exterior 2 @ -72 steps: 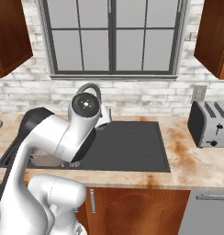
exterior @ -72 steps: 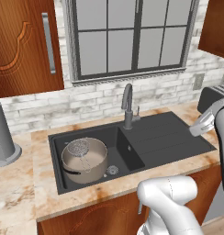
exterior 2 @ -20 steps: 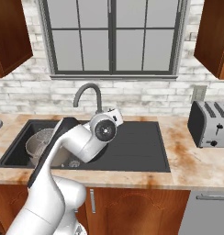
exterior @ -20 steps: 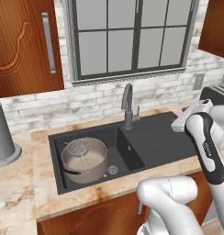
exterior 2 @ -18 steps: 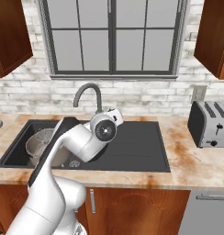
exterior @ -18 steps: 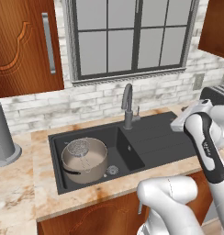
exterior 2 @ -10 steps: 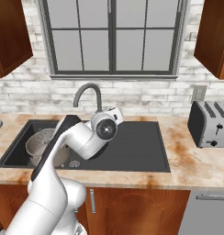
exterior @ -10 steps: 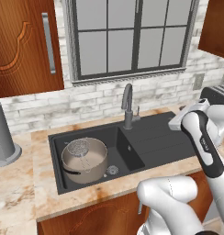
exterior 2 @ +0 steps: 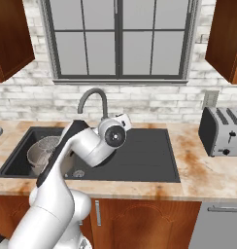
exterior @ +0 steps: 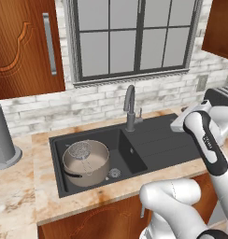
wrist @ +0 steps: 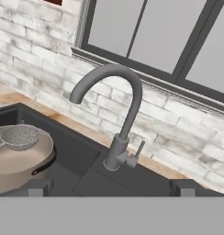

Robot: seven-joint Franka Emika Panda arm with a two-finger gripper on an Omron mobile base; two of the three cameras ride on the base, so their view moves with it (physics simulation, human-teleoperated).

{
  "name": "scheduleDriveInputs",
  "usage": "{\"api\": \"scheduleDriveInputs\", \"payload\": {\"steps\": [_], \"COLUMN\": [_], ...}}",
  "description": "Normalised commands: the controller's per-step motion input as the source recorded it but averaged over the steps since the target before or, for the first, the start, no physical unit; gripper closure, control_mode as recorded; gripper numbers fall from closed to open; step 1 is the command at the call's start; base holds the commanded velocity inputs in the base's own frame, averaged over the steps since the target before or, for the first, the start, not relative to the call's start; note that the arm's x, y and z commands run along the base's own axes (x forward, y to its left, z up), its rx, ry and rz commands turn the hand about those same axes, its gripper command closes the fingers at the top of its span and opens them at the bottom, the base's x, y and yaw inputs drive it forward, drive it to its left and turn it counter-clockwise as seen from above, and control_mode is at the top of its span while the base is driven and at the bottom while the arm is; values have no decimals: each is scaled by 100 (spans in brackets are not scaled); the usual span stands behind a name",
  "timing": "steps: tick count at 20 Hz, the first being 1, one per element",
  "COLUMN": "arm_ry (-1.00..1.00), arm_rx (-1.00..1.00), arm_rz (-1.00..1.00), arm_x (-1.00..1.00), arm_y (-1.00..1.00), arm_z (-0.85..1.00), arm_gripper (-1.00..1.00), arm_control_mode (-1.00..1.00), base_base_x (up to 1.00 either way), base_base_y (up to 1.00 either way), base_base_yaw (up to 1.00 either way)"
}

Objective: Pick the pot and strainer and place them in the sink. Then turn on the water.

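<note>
The jaws stand wide open and empty, their two dark tips [wrist: 40, 187] low in the hand view, aimed at the grey tap [wrist: 120, 119] just ahead. The tap rises from the sink's [exterior: 148, 144] back rim, its spout curving over the left basin, a small lever at its base. No stream shows at the spout. To the left of the jaws, well apart, the pot [exterior: 86, 163] sits in the left basin, with the strainer [exterior: 80, 150] resting inside it against the far rim. A round drain [exterior: 114, 173] lies beside the pot. The marbled tan counter [exterior: 32, 191] surrounds the sink; a grey canister [exterior: 1, 137] stands far left, a toaster [exterior 2: 221, 131] far right. Behind are white brick, a window [exterior 2: 120, 39] and wooden cabinets [exterior: 24, 44].
</note>
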Motion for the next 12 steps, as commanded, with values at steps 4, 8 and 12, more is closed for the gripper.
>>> {"api": "scheduleDriveInputs", "payload": {"steps": [4, 8, 12], "arm_ry": [-5, -7, -7], "arm_rx": [0, 0, 0], "arm_rz": [0, 0, 0], "arm_x": [0, 0, 0], "arm_y": [0, 1, 9], "arm_z": [-10, -11, -5], "arm_gripper": [-100, -100, -100], "arm_control_mode": [-100, -100, -100], "base_base_x": [0, 0, 0], "base_base_y": [0, 0, 0], "base_base_yaw": [0, 0, 0]}}
